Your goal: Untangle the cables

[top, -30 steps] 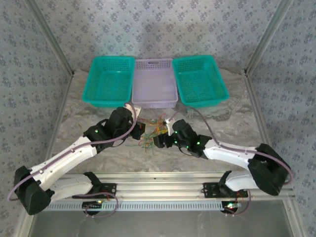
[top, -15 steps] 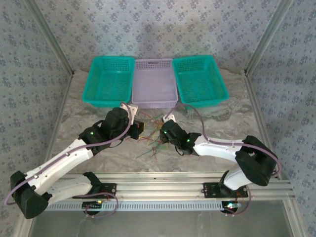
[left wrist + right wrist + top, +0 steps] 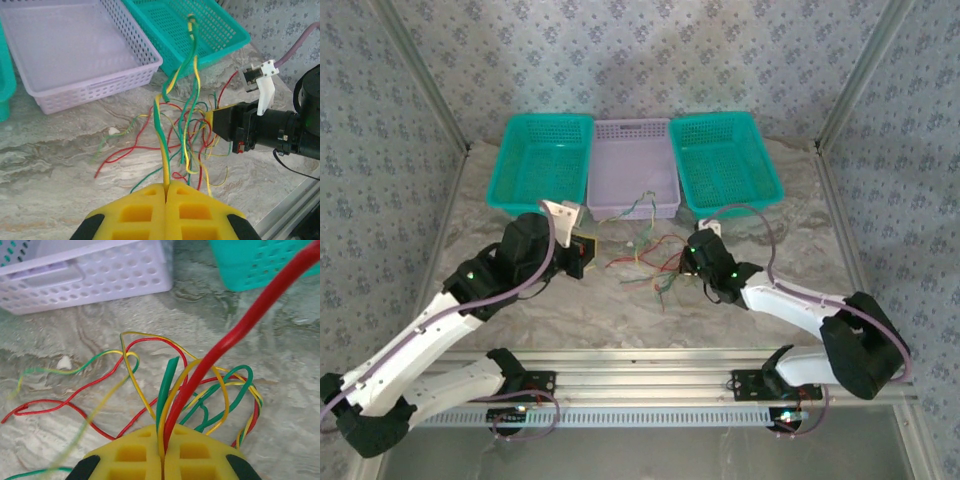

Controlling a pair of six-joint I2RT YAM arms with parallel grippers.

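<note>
The cables (image 3: pixel 648 262) lie as a loose tangle of thin red, green and yellow wires on the marble table between my two grippers. My left gripper (image 3: pixel 588 250) is to their left, its jaws shut on a green-and-yellow cable (image 3: pixel 160 125) that rises from the yellow pads (image 3: pixel 145 210). To the right of the tangle my right gripper (image 3: pixel 689 262) is shut on a red cable (image 3: pixel 240 330), a green one (image 3: pixel 165 385) and a yellow one. In the left wrist view the right gripper (image 3: pixel 220 125) sits at the tangle's right side.
Three baskets stand in a row at the back: a teal one (image 3: pixel 542 165) on the left, a lilac one (image 3: pixel 632 170) in the middle, a teal one (image 3: pixel 725 163) on the right. A bend of the held green-and-yellow cable shows in front of the lilac basket. A metal rail (image 3: pixel 650 385) runs along the near edge.
The right gripper closed on cables in the tangle. Both grippers then drew apart, left going left and right going right, and the bunched wires spread out between them.
</note>
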